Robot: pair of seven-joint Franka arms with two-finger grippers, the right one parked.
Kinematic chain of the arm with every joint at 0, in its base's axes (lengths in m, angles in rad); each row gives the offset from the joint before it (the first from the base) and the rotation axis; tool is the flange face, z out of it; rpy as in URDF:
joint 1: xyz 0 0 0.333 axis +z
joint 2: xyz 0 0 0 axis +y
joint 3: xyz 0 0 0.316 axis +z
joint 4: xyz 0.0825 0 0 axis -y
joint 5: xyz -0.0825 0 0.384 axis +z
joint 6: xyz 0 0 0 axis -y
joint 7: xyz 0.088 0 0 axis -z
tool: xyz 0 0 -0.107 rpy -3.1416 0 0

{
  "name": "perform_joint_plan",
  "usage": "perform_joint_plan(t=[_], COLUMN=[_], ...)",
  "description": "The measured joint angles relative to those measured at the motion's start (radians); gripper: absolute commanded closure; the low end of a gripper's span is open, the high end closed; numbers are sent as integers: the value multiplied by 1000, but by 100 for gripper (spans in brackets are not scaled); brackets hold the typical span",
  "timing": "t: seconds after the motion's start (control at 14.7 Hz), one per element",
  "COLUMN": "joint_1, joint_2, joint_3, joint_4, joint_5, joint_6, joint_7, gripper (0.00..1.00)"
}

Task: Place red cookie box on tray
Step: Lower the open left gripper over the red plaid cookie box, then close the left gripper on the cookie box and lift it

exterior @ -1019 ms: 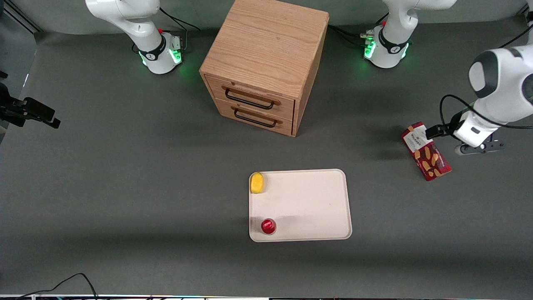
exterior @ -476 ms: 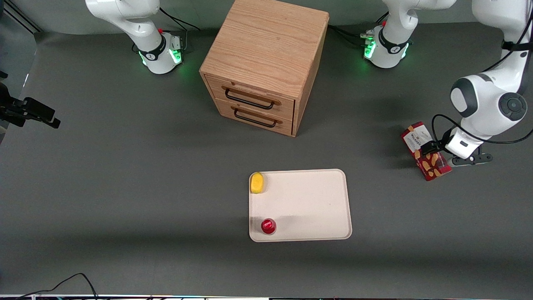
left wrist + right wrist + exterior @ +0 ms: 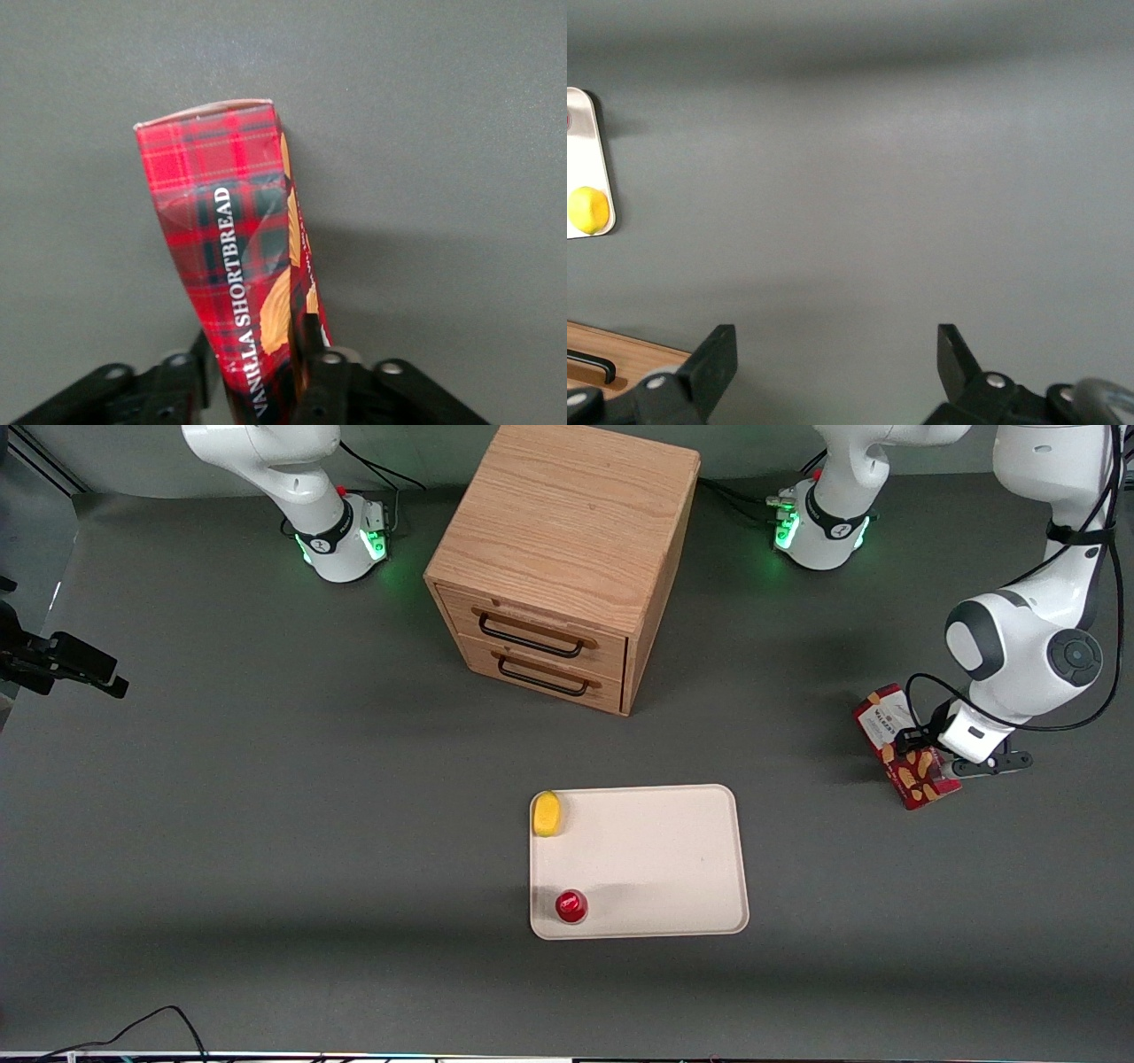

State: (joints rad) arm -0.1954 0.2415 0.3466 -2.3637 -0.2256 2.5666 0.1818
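The red cookie box (image 3: 889, 731) stands on a narrow side on the grey table toward the working arm's end, farther from the front camera than the tray. My left gripper (image 3: 927, 765) is down over the box's biscuit-picture end. In the left wrist view the box (image 3: 221, 204) runs between the fingers, and the gripper (image 3: 257, 343) is still closing on it, one finger beside each wide face. The cream-white tray (image 3: 656, 850) sits mid-table, nearer the front camera, well apart from the box.
A yellow lemon-like fruit (image 3: 547, 813) and a small round red-topped can (image 3: 571, 906) sit on the tray along its edge toward the parked arm. The wooden two-drawer cabinet (image 3: 558, 558) stands farther from the front camera, both drawers shut.
The left arm came down over the box's biscuit end, from above it to around it. The box, tray, fruit and can have not moved.
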Motion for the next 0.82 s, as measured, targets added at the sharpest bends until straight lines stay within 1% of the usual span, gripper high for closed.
perform_joint_plan(t=[0.2, 0.41, 0.48, 0.54, 0.61, 0.68, 0.82], joint_1=[-3, -13, -19, -24, -27, -28, -30], joint_2=[-9, -76, -114, -154, -192, -226, -272], joint_3=[-4, -11, -13, -15, -19, -30, -61], joint_4=[0, 29, 55, 94, 152, 226, 400], joint_5=[-12, -19, -11, 14, 55, 98, 159], joint_6=[-17, -150, -228, -327, -448, -577, -804], joint_7=[1, -5, -15, -41, -79, -115, -163], gripper=[100, 100, 100, 100, 100, 100, 100])
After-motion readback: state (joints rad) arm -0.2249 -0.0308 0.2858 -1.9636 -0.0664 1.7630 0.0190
